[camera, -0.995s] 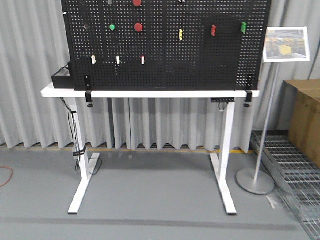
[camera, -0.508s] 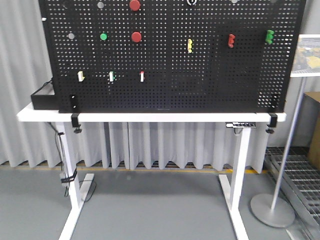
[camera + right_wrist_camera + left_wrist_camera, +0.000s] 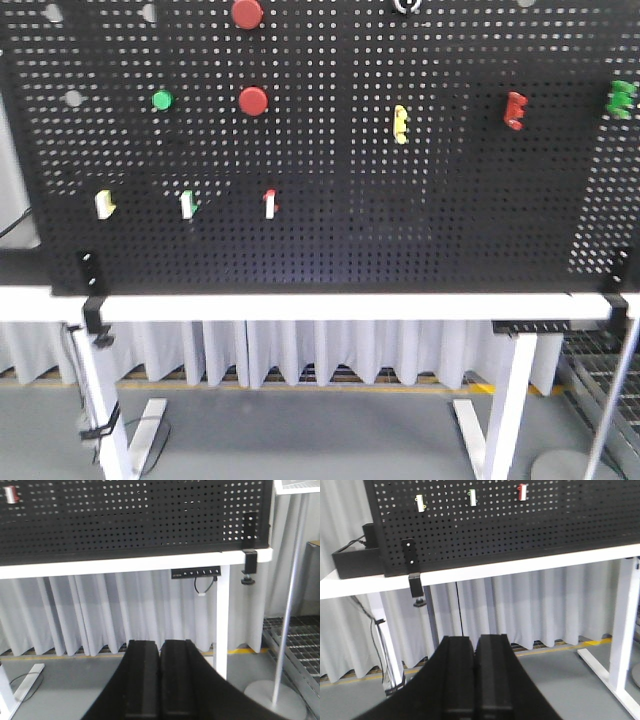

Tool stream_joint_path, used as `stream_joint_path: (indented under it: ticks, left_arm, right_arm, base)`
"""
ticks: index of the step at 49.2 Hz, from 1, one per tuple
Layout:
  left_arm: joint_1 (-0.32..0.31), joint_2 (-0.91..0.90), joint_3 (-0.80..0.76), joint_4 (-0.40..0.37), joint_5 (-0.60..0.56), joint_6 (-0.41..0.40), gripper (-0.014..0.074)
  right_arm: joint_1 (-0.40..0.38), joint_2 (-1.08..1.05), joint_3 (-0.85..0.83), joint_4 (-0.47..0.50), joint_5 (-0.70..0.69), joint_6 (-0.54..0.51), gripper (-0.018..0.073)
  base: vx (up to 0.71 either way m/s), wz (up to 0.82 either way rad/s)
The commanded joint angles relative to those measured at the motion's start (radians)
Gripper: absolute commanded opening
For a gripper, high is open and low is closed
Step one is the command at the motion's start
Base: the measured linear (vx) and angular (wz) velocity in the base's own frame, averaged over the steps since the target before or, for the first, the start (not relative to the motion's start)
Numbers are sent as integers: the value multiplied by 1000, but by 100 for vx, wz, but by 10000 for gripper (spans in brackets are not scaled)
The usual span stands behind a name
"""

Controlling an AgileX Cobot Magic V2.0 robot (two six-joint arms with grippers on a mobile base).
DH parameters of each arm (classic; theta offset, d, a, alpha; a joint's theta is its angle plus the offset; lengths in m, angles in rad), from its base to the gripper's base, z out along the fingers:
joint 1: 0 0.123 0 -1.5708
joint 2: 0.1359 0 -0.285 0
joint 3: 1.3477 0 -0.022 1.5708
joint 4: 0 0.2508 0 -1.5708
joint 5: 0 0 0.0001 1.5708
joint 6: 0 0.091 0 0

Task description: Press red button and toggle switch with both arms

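Two claws: both low in the wrist views, well apart from the pegboard [image 3: 330, 240], pointing under the table [image 3: 300, 306].
Left claw [image 3: 476, 641]: closed, fingers pressed flat together, gripping nothing; floor and curtain behind it.
Right claw [image 3: 160, 644]: closed the same way, empty.
Upper red button [image 3: 247, 13]: near the top edge of the pegboard, left of centre.
Lower red button [image 3: 253, 101]: straight below the upper one, with a green button [image 3: 162, 100] level with it to the left.
Toggle switch [image 3: 405, 5]: at the very top of the front view, right of centre, partly cut off by the frame; shiny collar visible, lever too small to make out.
Yellow switch [image 3: 400, 123]: straight below the toggle switch.
Red switch [image 3: 515, 110]: right of the yellow one, apart from it.
Green switch [image 3: 622, 98]: at the right edge.
White switches: three in a row low on the left, tipped yellow [image 3: 104, 203], green [image 3: 187, 204] and red [image 3: 269, 203].
Clamps: left clamp [image 3: 95, 318] and right clamp [image 3: 617, 290], gripping the pegboard to the table edge.
Black box [image 3: 355, 562]: on the table, just left of the pegboard.
Control panel [image 3: 195, 573]: under the tabletop, near the right leg.
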Motion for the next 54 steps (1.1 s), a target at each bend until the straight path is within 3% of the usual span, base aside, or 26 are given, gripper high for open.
stream_joint_path:
  ticks: [1, 34, 54]
  left_arm:
    - [-1, -17, 34, -3, -83, -9, 2]
    - [-1, -17, 34, -3, -83, -9, 2]
    - [-1, -17, 34, -3, -83, -9, 2]
  right_arm:
    - [0, -18, 11, -4, -83, -4, -3]
    - [0, -18, 11, -4, -83, -4, -3]
    - [0, -18, 11, -4, -83, -4, -3]
  base:
    - [47, -2]
    - [44, -1]
    - [19, 1]
